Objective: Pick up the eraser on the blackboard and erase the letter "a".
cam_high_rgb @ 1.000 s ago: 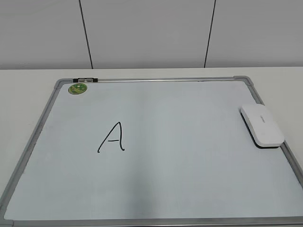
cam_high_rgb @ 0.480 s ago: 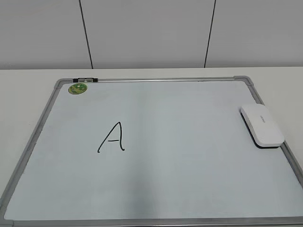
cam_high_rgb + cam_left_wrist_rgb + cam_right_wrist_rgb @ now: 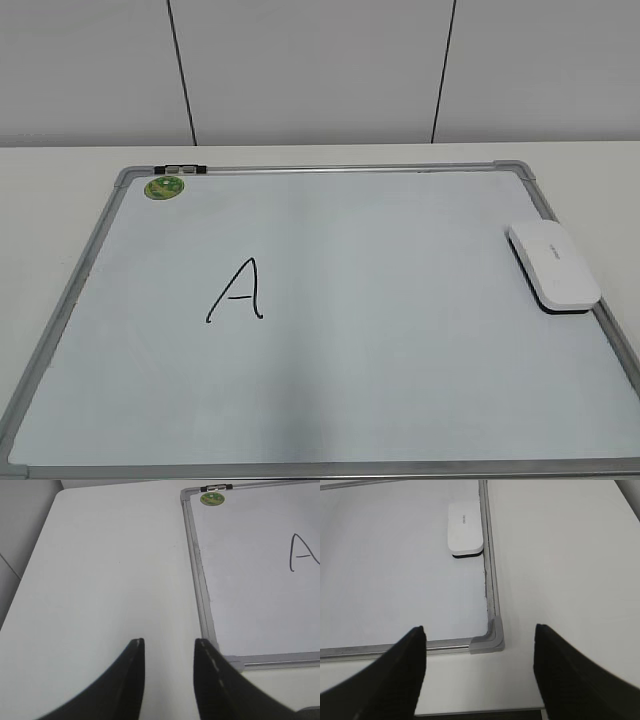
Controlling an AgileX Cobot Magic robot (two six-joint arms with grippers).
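Flat on the table, white blackboard (image 3: pixel 400 330) with silver frame, grey corners, green sticker at one corner; beyond the right gripper's (image 3: pixel 479 650) spread jaws, white eraser (image 3: pixel 465 529) flat against the frame, dark felt down; black capital letter "A" (image 3: pixel 238 291) unerased, far from those jaws.

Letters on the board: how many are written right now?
1. A single capital "A" in black marker sits left of centre on the blackboard. No lowercase "a" shows; the eraser at the right edge could hide a small mark.
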